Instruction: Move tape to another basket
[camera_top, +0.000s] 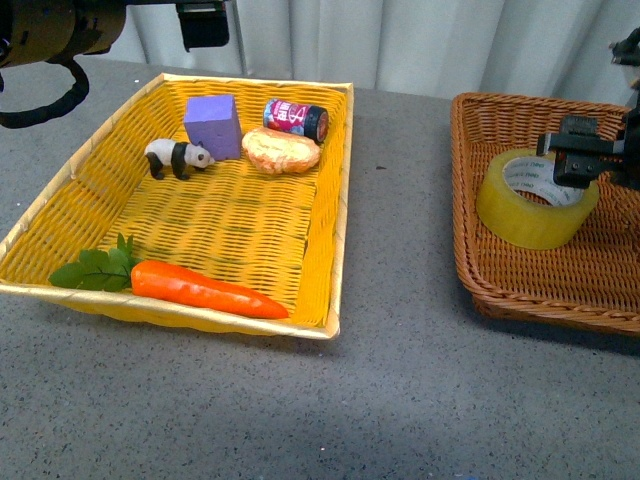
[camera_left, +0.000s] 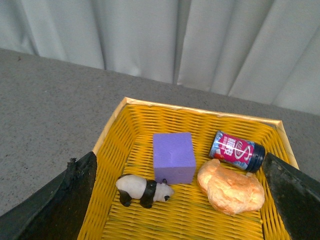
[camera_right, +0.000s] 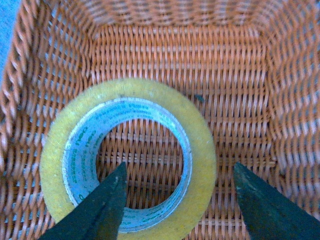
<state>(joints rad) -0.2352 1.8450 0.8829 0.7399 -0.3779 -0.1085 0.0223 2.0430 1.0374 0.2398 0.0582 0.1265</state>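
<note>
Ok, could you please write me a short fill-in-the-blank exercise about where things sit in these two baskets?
1. The tape lies in the ___ wicker basket.
2. The carrot lies in the ___ woven basket, at its near end.
3. The toy animal beside the purple block is a ___.
4. The right end effector hangs over the tape with its jaws ___.

Missing words: brown; yellow; panda; open.
</note>
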